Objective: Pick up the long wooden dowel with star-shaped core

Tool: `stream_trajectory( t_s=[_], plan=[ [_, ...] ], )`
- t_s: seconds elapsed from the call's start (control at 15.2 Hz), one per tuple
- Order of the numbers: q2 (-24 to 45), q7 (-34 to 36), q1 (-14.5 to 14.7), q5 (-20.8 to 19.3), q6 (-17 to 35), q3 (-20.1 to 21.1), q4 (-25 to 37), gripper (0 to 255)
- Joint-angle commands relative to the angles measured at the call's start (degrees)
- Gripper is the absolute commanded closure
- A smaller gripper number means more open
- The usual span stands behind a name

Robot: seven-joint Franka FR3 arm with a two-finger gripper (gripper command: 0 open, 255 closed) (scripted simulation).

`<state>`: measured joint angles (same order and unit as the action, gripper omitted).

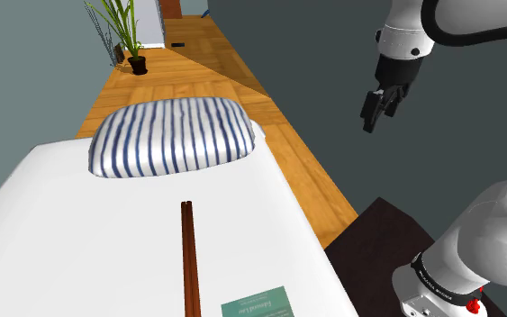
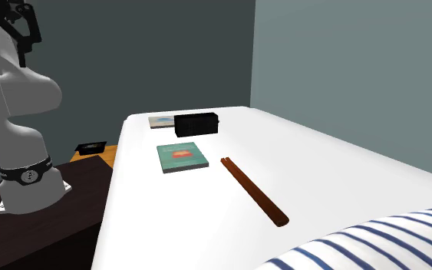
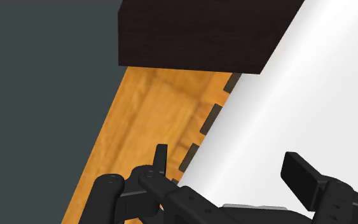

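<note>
In the wrist view the gripper (image 3: 228, 159) is seen open, its fingers held well apart with nothing between them. Beneath it are seen the white bed's (image 3: 285, 108) edge, a strip of wooden floor (image 3: 139, 121) and the dark stand (image 3: 196, 32). In the shoulder view the gripper (image 1: 379, 106) is hung high in the air, off the bed's (image 1: 80, 234) right side. A teal book (image 1: 258, 306) is laid flat at the near end of the bed. Just beside it, at its left, the dowel (image 1: 189, 261) is laid flat on the sheet, dark reddish brown, pointed towards the striped pillow (image 1: 175, 135) and well apart from the gripper. Beyond the pillow, a potted plant (image 1: 125, 31) is set on the floor (image 1: 188, 63). In the second exterior view a black box (image 2: 196, 123) is seen past the book (image 2: 182, 156) and the dowel (image 2: 254, 190).
</note>
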<state>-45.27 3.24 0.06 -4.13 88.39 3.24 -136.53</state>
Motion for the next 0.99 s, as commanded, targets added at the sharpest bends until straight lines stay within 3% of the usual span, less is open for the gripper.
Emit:
stream_trajectory(
  t_s=[0.0, 0.46, 0.92],
  plan=[
    [0.00, 0.00, 0.00, 0.00, 0.00, 0.00, 0.00, 0],
    [3.45, 11.09, 2.02, 6.45, 7.99, 7.84, -4.52, 0],
    [11.43, 21.98, 3.45, 11.34, 17.29, 16.05, -5.18, 0]
  ],
)
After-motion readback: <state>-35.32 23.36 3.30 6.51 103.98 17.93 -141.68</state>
